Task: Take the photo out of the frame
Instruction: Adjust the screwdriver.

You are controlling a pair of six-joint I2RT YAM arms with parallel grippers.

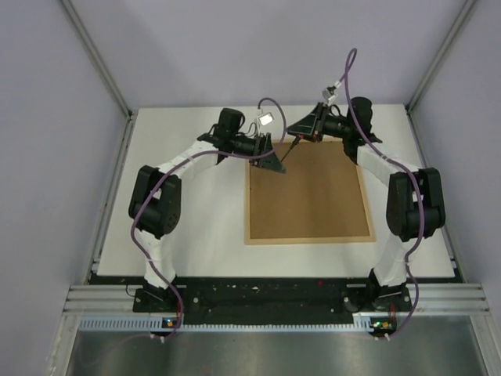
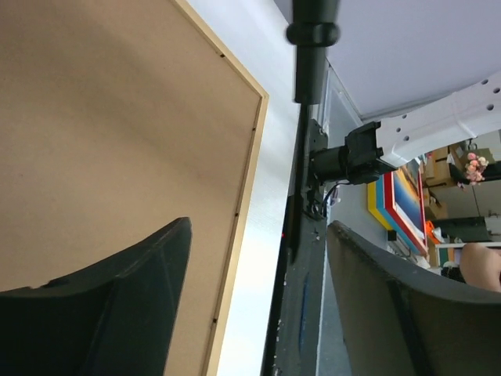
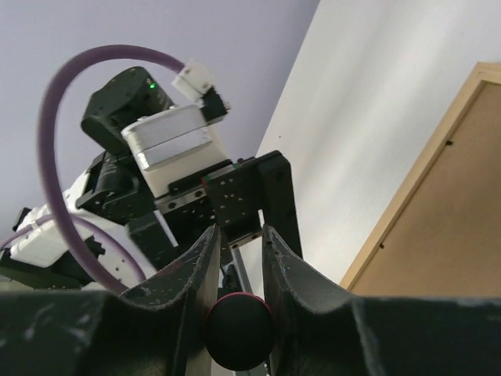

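Observation:
The frame (image 1: pixel 308 238) lies face down on the white table, its pale wood rim (image 2: pixel 235 235) around a brown backing board (image 1: pixel 307 196). The photo is hidden under that board. My left gripper (image 1: pixel 275 162) hovers over the frame's far left corner, open (image 2: pixel 258 227), with the end of a rod between its fingers. My right gripper (image 1: pixel 294 134) is at the frame's far edge, shut (image 3: pixel 239 231) on a thin black rod tool (image 1: pixel 286 155) with a round, red-rimmed knob (image 3: pixel 239 329). The rod slants down toward the board next to the left gripper. The rod (image 2: pixel 312 55) reaches in between the left fingers.
A black strip (image 2: pixel 301 235) runs along the table's edge beyond the frame's rim. Grey walls with metal posts (image 1: pixel 98 59) close in the table at the back and sides. Purple cables (image 1: pixel 348 66) loop above both wrists.

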